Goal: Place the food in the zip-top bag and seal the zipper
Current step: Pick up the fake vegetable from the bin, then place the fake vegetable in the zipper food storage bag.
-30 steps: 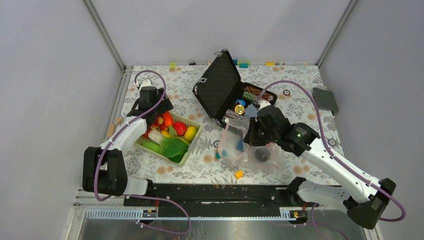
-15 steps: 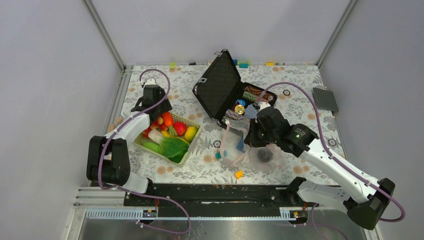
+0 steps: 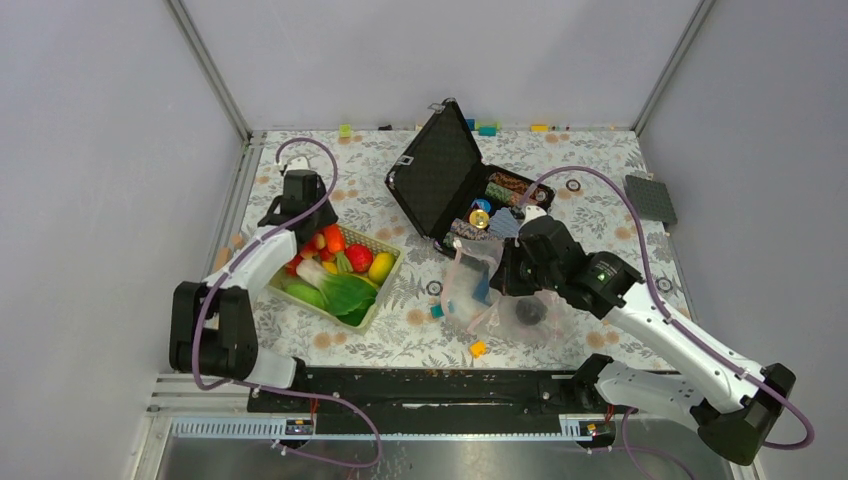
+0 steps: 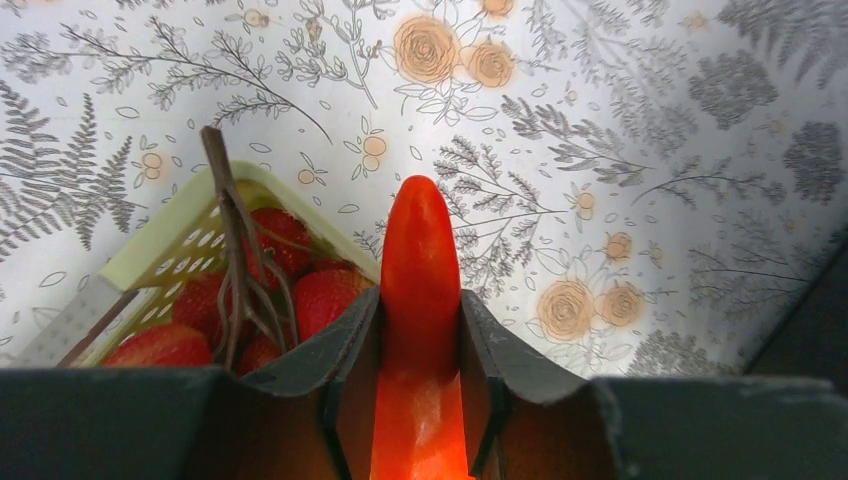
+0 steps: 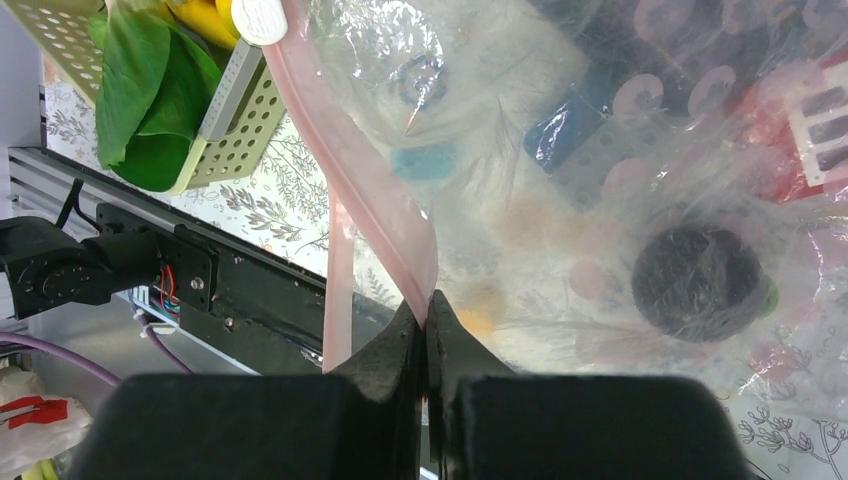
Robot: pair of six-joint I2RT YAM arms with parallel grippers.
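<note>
One dark round fruit (image 5: 695,285) lies inside the clear bag (image 5: 560,90), whose pink zipper (image 5: 340,170) the right gripper (image 5: 427,310) pinches between closed jaws, while the left gripper (image 4: 418,300) clamps a carrot (image 4: 420,220) above the green basket (image 4: 160,240) holding the remaining food (image 3: 348,290), bag unsealed.

The right end effector (image 5: 427,318) has its two dark fingers pressed tight together, pinching the pale pink zipper (image 5: 375,210) at the mouth of the clear zip-top bag (image 5: 520,230). The strip climbs away from the pinch toward the upper left. Inside the crinkled plastic a dark round fruit (image 5: 698,283) lies off to the right. Beyond the bag, at the upper left, a light green basket (image 5: 235,150) sits on the flowered table (image 5: 290,205), holding a green leaf (image 5: 140,80) and a yellow banana (image 5: 205,18).
</note>
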